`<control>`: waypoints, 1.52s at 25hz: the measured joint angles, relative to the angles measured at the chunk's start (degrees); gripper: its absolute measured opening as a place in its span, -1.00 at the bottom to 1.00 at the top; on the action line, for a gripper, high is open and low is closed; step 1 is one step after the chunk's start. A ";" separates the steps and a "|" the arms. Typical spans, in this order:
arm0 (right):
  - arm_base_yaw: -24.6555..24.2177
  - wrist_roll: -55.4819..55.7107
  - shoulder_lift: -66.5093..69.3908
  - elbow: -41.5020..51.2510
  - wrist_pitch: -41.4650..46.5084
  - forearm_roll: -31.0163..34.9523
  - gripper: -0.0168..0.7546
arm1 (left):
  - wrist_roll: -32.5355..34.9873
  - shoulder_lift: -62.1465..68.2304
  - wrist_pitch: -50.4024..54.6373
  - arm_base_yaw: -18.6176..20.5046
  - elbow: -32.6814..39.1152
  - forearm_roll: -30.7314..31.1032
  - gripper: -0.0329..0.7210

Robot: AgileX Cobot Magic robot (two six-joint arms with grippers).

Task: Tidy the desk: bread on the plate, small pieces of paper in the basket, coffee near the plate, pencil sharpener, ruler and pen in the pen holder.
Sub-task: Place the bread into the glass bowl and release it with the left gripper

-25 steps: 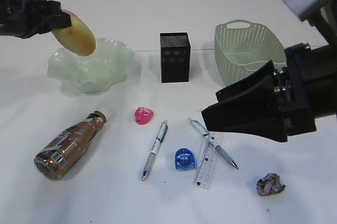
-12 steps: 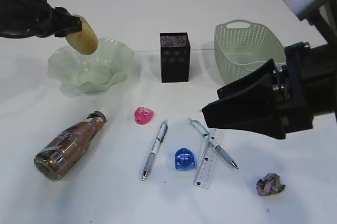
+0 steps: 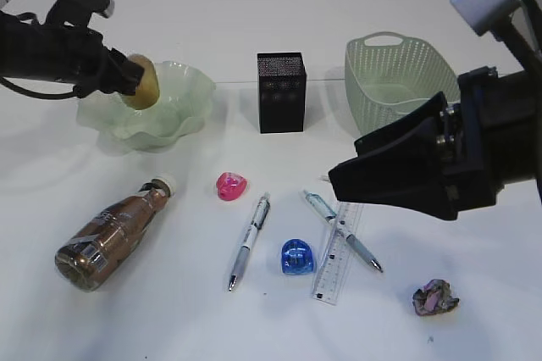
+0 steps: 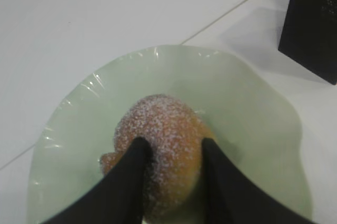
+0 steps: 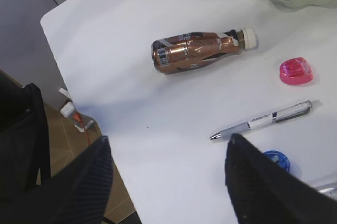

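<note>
Two hands appear. Your left hand (image 4: 171, 153) grips the sugar-dusted bread (image 4: 158, 145) between its two fingers, holding it inside the wavy green glass plate (image 4: 253, 119); contact with the plate floor cannot be judged. Your right hand (image 5: 166, 153) hangs with jaws spread wide, holding nothing. Beyond its fingertips lies the coffee bottle (image 5: 197, 50) on its side on the tabletop (image 3: 169, 319); a white pen (image 5: 263, 120) lies just past the fingertips, near the pink sharpener (image 5: 296, 71).
</note>
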 joint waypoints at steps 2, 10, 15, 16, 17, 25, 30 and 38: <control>0.00 0.00 0.00 0.00 0.00 -0.10 0.40 | 5.63 0.35 -0.13 -0.25 -0.14 -2.02 -0.39; 0.00 0.00 0.00 0.00 0.00 -0.71 0.40 | 17.09 4.46 -0.48 -0.46 -3.77 -9.52 -0.39; 0.00 0.00 0.00 0.00 0.00 -0.94 0.40 | 19.69 5.17 -0.58 -0.46 -3.99 -9.67 -0.39; 0.00 0.00 0.00 0.00 0.00 -0.94 0.40 | 20.49 5.17 -0.58 -0.46 -4.12 -9.71 -0.39; 0.00 0.00 0.00 0.00 0.00 -0.94 0.40 | 21.05 5.17 -0.58 -0.46 -4.12 -9.81 -0.39; 0.00 0.00 0.00 0.00 -0.02 -1.19 0.40 | 21.89 5.17 -0.49 -0.46 -4.12 -9.81 0.02; 0.00 0.00 0.00 0.00 -0.34 -1.19 0.40 | 21.89 5.17 -0.49 -0.46 -4.12 -9.94 0.25; 0.00 0.00 0.00 0.00 -1.03 -1.19 0.40 | 21.00 2.31 -2.38 -0.58 -4.12 -10.49 0.45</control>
